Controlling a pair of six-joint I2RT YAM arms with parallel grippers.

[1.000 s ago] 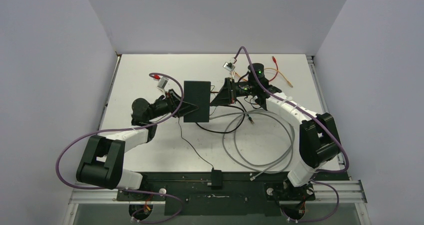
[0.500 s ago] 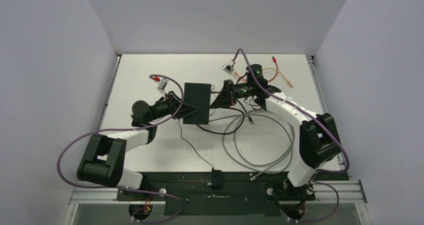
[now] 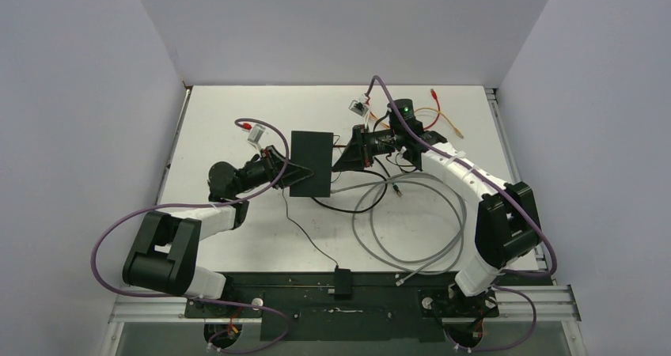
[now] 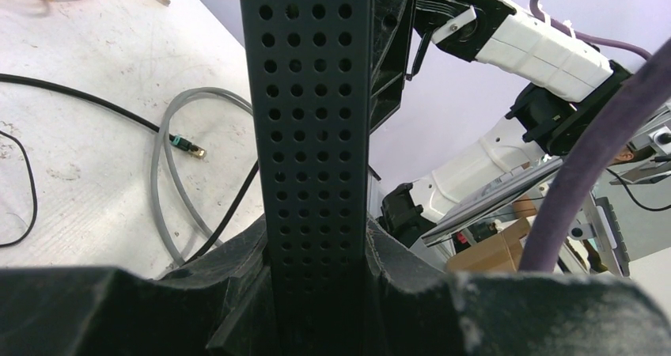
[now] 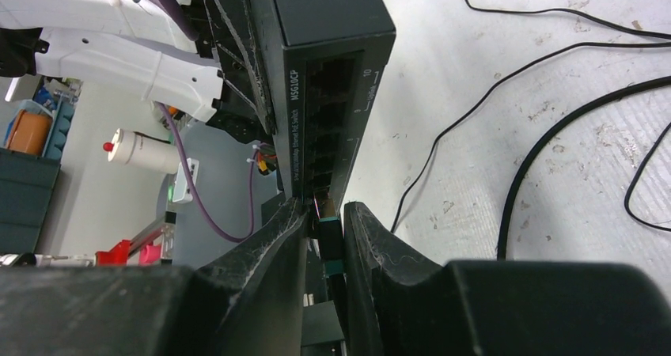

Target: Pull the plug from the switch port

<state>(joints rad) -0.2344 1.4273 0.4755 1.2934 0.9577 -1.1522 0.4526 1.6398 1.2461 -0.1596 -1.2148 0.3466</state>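
Switch is held up mid-air, a matte black box over a scuffed white table w/ plain grey walls round it. Left gripper clamps its left edge. Right gripper at the port edge, fingers pinched on plug. Top view hides plug; right wrist cam shows port row, white lettering, teal boot. Only left wrist cam shows perforated side wall. Grey cable, round and smooth, loops to the right.

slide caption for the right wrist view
Right claw shut on the small green-booted cable plug at the port row of the flat matte-black switch
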